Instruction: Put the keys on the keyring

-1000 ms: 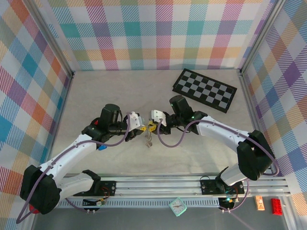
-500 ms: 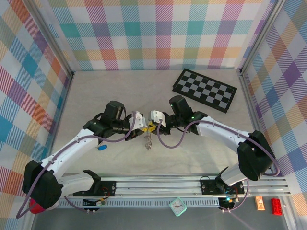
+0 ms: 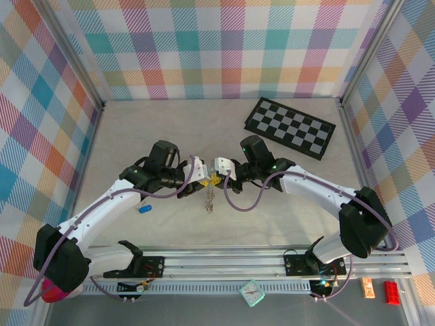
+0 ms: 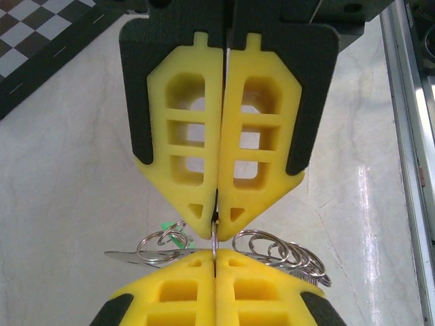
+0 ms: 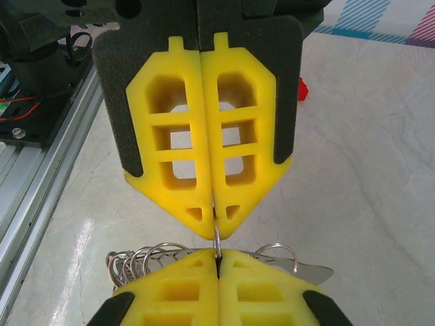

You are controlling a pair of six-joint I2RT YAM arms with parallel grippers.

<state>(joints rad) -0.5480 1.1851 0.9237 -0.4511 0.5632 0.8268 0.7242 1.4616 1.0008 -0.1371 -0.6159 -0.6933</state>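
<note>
From where I sit, both tools are pressed together on the same thing. The left gripper (image 4: 215, 265) and the right gripper (image 5: 218, 261) meet nose to nose above the middle of the table (image 3: 285, 210), each pinching the thin wire of the keyring (image 4: 214, 238) in the slit between its yellow pads. The tips stand just apart, with only a short run of bare wire between them. The rest of the hoop hangs below, its fringe of small rings (image 4: 279, 251) bunched to either side. A blue key (image 3: 143, 208) lies flat on the table well apart from all this, beside the left forearm. A speck of green shows behind the rings, and I cannot tell whether it is a key head. My worry is that two firm grips so near each other leave no slack. If either arm shifts or twists even slightly, I judge the wire will bend, or it will skid out of one pair of pads. If one side lets go carelessly, the fringe's weight could swing the hoop round in the other grip and lose the alignment. The tips could also knock together. With both tools occupied, neither is free to fetch the blue key
</note>
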